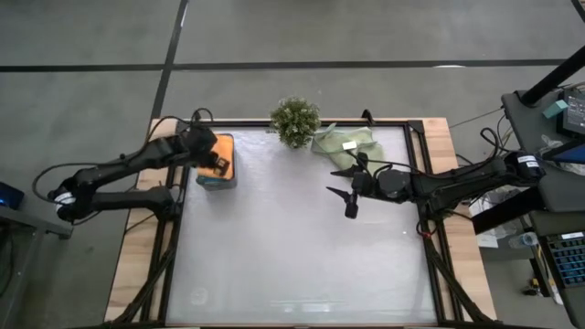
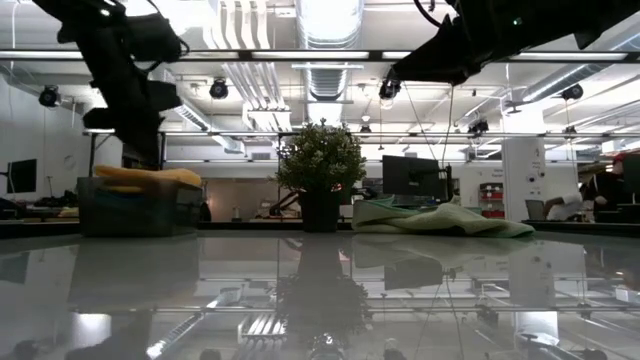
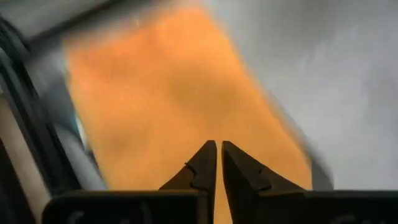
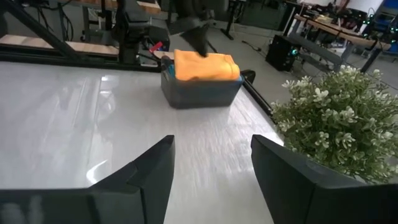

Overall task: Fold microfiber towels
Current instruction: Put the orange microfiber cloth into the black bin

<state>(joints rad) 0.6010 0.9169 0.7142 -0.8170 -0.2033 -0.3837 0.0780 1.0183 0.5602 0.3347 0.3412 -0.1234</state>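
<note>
The left gripper (image 3: 216, 163), closed and empty, hovers just above the orange towel (image 1: 225, 149) in the tray (image 1: 218, 181). The right gripper (image 1: 350, 189) hangs open over the surface (image 1: 292, 247), a sage-green towel (image 1: 343, 143) just beyond it.

My dark left arm reached toward the table's far left corner, its two-finger left gripper (image 3: 216, 163) pointing downward with fingers closed together. My dark right arm extended from the right side; its right gripper (image 1: 347, 189) was raised, fingers spread apart, empty.
</note>
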